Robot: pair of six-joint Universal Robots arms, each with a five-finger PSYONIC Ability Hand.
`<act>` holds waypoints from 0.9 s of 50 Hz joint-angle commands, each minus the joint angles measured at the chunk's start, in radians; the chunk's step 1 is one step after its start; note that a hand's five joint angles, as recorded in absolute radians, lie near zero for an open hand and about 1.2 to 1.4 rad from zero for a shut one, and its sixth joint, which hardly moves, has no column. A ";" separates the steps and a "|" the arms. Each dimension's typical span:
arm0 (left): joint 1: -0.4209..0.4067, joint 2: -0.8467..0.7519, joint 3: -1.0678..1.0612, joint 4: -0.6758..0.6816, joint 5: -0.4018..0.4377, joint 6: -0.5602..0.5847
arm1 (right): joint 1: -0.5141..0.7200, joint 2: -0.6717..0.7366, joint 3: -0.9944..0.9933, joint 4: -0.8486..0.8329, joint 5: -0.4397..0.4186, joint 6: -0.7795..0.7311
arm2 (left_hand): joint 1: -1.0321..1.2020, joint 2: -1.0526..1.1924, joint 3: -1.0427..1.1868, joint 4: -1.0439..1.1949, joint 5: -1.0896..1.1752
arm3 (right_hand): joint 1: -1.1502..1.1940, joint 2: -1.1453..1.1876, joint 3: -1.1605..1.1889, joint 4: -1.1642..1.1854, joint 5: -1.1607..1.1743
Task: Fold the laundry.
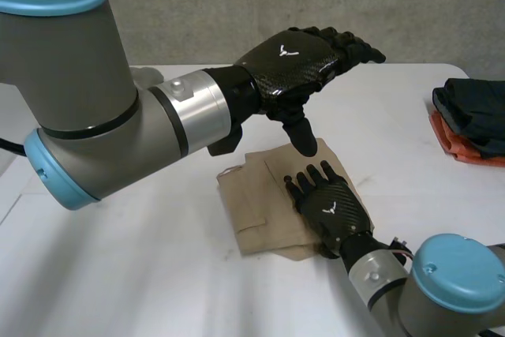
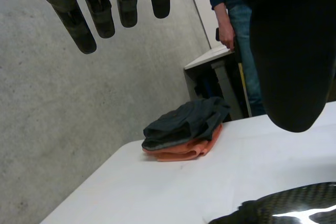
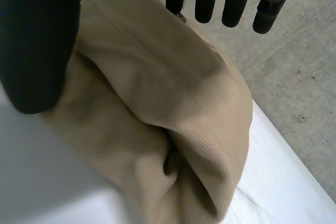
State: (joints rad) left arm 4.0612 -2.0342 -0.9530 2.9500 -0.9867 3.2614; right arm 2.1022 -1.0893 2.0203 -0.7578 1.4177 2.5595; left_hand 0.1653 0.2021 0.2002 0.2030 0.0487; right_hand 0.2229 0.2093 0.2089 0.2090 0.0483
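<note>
While the white table [image 1: 158, 290] is carrying everything, I am reading the tan cloth [image 1: 254, 212] as the piece in work. It is lying folded into a small rectangle near the table's middle, with a pile of dark and orange clothes [image 1: 469, 120] sitting well apart at the right edge. My left hand [image 1: 304, 57] is hovering over the cloth's far edge, fingers straight and holding nothing, thumb pointing down. My right hand [image 1: 330, 207] is lying flat on the cloth's right half, fingers straight and slightly spread, pinching nothing. I am judging this to be the pressing step. So I am planning to bear down evenly with the flat palm and smooth toward the bulging fold [image 3: 210, 145] at the cloth's edge, without dragging the layers out of line.
</note>
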 commanded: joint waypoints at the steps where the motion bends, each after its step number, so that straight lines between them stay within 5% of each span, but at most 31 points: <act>1: -0.018 -0.004 -0.030 0.004 -0.021 0.004 | -0.004 0.092 -0.113 -0.031 -0.003 -0.001 | 0.028 -0.009 -0.007 -0.010 -0.030 | 0.244 0.258 0.258 0.258 0.244; 4: -0.019 -0.004 -0.033 0.003 -0.021 0.004 | -0.010 0.088 -0.130 -0.037 -0.009 0.010 | 0.031 -0.006 -0.004 -0.007 -0.027 | 1.089 1.103 1.103 1.103 1.089; 5: -0.019 -0.004 -0.033 0.004 -0.021 0.004 | -0.011 0.085 -0.141 -0.044 -0.011 0.016 | 0.031 -0.006 -0.004 -0.007 -0.027 | 1.173 1.186 1.186 1.186 1.173; 17: -0.019 0.034 -0.004 0.018 -0.036 0.001 | -0.091 0.025 -0.331 -0.026 -0.005 0.106 | 0.028 -0.009 -0.007 -0.010 -0.030 | 1.173 1.187 1.187 1.187 1.173; 21: -0.019 0.045 -0.003 0.024 -0.046 -0.003 | -0.116 0.023 -0.400 0.113 -0.016 0.145 | 0.028 -0.009 -0.007 -0.010 -0.030 | 1.173 1.187 1.187 1.187 1.173; 23: -0.021 0.046 -0.009 0.024 -0.046 -0.002 | -0.126 0.043 -0.433 0.233 -0.042 0.153 | 0.022 -0.015 -0.013 -0.016 -0.036 | 1.090 1.104 1.104 1.104 1.090; 26: -0.022 0.046 -0.024 0.023 -0.047 -0.002 | -0.130 0.115 -0.457 0.345 -0.068 0.153 | 0.022 -0.015 -0.013 -0.016 -0.036 | 0.353 0.366 0.367 0.367 0.353; 39: -0.018 0.040 -0.084 0.024 -0.046 0.001 | -0.159 0.155 -0.448 0.374 -0.066 0.133 | 0.022 -0.015 -0.013 -0.016 -0.036 | 0.182 0.196 0.196 0.196 0.182; 43: -0.018 0.042 -0.084 0.024 -0.046 0.001 | -0.151 0.150 -0.450 0.367 -0.075 0.134 | 0.022 -0.015 -0.013 -0.016 -0.036 | 0.381 0.394 0.395 0.395 0.381; 44: -0.018 0.042 -0.082 0.026 -0.046 0.001 | -0.148 0.152 -0.454 0.339 -0.080 0.134 | 0.022 -0.015 -0.013 -0.016 -0.036 | 0.998 1.011 1.012 1.012 0.998; 45: -0.018 0.042 -0.082 0.026 -0.046 0.000 | -0.148 0.150 -0.454 0.331 -0.082 0.134 | 0.022 -0.015 -0.013 -0.016 -0.036 | 1.170 1.183 1.184 1.184 1.170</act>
State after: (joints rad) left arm 4.0436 -1.9940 -1.0378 2.9744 -1.0325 3.2625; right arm 1.9477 -0.9333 1.5702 -0.3836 1.3460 2.6926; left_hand 0.1652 0.2021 0.2002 0.2030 0.0487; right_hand 0.4751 0.4653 0.4596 0.4626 0.2938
